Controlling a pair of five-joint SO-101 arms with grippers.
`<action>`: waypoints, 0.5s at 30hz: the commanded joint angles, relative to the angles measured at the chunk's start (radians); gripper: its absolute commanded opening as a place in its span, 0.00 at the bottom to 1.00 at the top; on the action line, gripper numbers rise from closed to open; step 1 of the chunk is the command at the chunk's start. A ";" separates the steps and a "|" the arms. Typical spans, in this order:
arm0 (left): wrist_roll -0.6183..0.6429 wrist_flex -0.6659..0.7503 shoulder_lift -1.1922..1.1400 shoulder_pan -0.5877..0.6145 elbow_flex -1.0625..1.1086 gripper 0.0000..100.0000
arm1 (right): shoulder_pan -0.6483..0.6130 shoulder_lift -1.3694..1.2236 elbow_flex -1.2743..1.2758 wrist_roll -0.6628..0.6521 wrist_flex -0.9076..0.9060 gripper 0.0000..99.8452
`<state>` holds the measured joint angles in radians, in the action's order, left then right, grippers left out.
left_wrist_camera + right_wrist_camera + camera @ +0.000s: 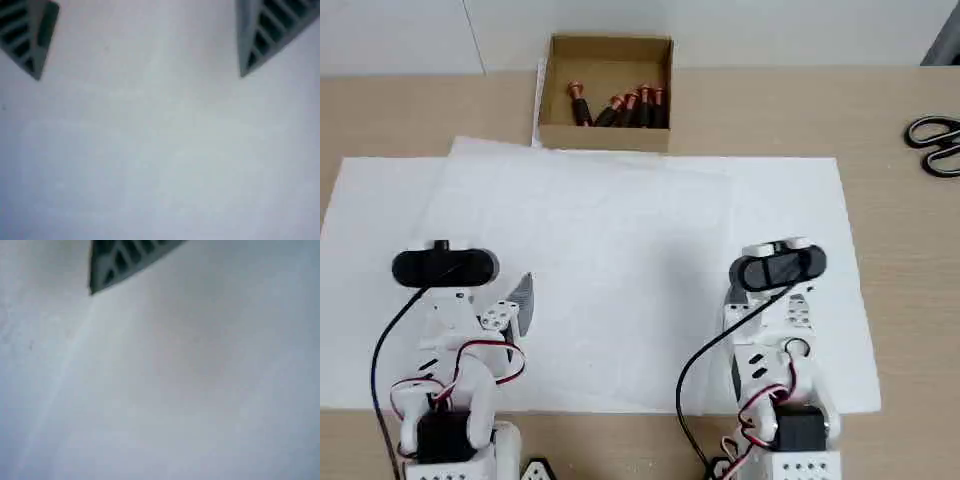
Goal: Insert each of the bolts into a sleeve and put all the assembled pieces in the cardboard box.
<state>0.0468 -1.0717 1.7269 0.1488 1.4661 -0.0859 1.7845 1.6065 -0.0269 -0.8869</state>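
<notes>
Here, assembled pieces (625, 108) inside cardboard box (605, 138), scissors (928, 146) well apart.

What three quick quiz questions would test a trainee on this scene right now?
1. True or false: the assembled pieces lie inside the cardboard box.
2. The left tool is over: A) white sheet, B) bare wood, C) cardboard box?
3. Fill in: the scissors lie on the table on the ____ arm's side.
Key: 1 true; 2 A; 3 right.
</notes>
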 commanded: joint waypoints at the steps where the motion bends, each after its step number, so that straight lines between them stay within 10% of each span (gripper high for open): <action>1: 0.000 0.043 0.008 0.000 0.042 0.24 | 0.008 0.012 0.035 -0.008 0.030 0.18; 15: 0.003 0.041 0.008 -0.002 0.136 0.24 | 0.088 0.028 0.077 -0.002 0.104 0.18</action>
<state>0.0468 -1.0533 1.7254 0.1488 1.5934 -0.0061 1.7967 1.6740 -0.0269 -0.8071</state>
